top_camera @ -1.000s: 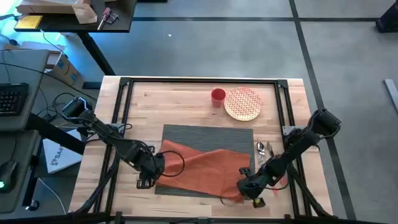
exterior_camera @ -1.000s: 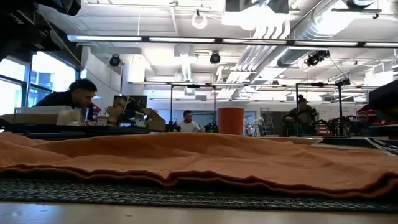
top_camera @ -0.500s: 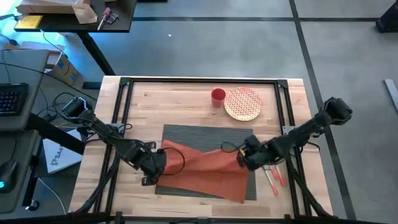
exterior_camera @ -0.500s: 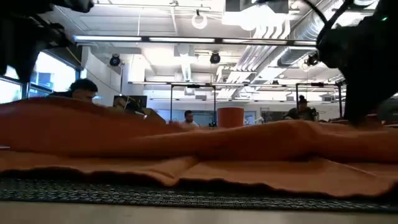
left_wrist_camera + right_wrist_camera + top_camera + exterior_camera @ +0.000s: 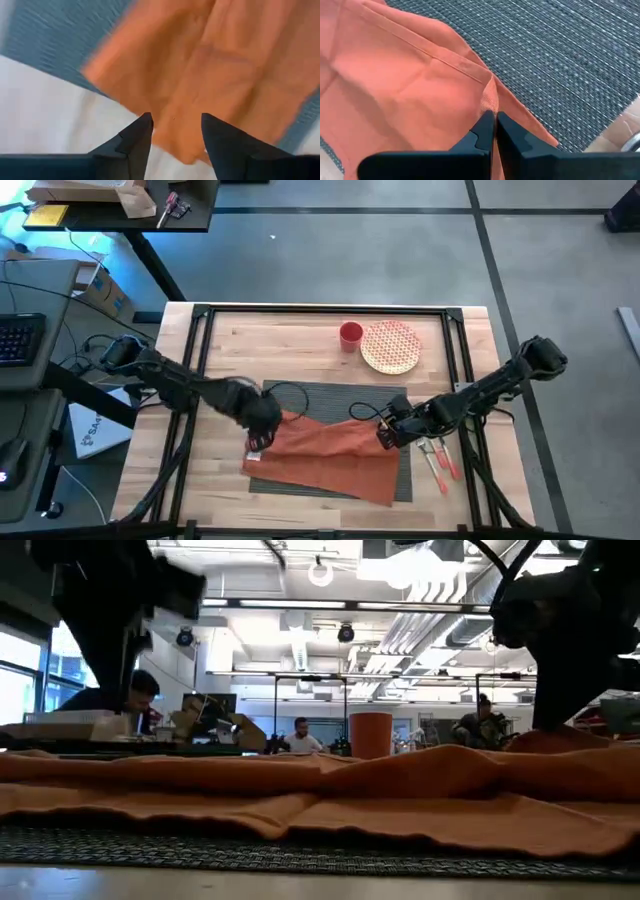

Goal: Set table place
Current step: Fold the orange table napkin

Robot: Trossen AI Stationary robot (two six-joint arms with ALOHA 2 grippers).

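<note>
The dark grey ribbed placemat (image 5: 340,395) lies on the light-wood table (image 5: 300,345). An orange-red napkin (image 5: 325,455) lies rumpled across the placemat's near half, and also shows in the low view (image 5: 320,790). My left gripper (image 5: 257,442) hovers open over the napkin's left corner (image 5: 125,75); its fingers touch nothing. My right gripper (image 5: 383,437) is shut on the napkin's right side. A patterned plate (image 5: 390,345) and a red cup (image 5: 350,333) stand on the table beyond the placemat. My right gripper pinches the napkin's hemmed edge at a raised fold (image 5: 489,102) between its two shut fingers, coming from the table's right side and slanting down. That part is lifted a little off the placemat (image 5: 560,65). The rest of the cloth lies slack on it.
Cutlery (image 5: 437,452), some with red handles, lies on the table just right of the placemat. A black rail frame (image 5: 200,340) runs around the tabletop. Bare wood shows left of the placemat. People sit at desks in the room behind.
My right gripper has moved from beside the napkin's near right corner to its far right part. My left gripper has risen and gone toward the far right. The napkin's left side, lifted half a second ago, has sunk back down.
</note>
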